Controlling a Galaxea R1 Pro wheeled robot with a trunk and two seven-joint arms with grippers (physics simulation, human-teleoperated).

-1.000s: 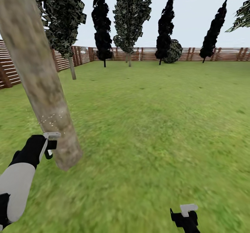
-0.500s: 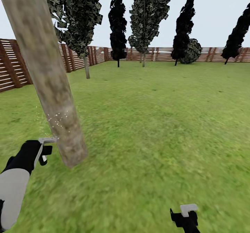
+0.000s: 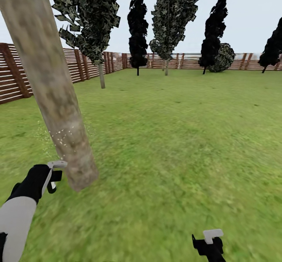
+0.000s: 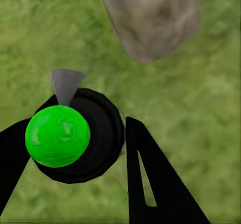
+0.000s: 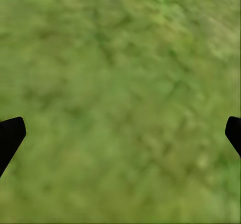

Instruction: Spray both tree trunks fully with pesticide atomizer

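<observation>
A thick tree trunk (image 3: 55, 97), pale grey-beige mottled with brown, slants across the left of the head view down to the grass. Fine white specks (image 3: 64, 135) dot its lower part. My left gripper (image 3: 51, 174) is just left of the trunk's base, shut on the pesticide atomizer (image 4: 57, 136). The atomizer is a black round body with a bright green ball on top and a grey nozzle (image 4: 65, 83) pointing toward the trunk's foot (image 4: 150, 18). Low at the right, my right gripper (image 3: 209, 243) hangs open over bare grass (image 5: 120, 83). The trunk's crown is out of view.
The lawn (image 3: 176, 137) stretches ahead and to the right. A brown slatted fence (image 3: 15, 74) rings it at the left and the back. Several narrow dark trees (image 3: 138, 27) and a round bush (image 3: 224, 58) stand along the far fence.
The whole view has panned, so the fence and the far trees sit further right. My left gripper with the atomizer is slightly lower beside the trunk. The right gripper is unchanged.
</observation>
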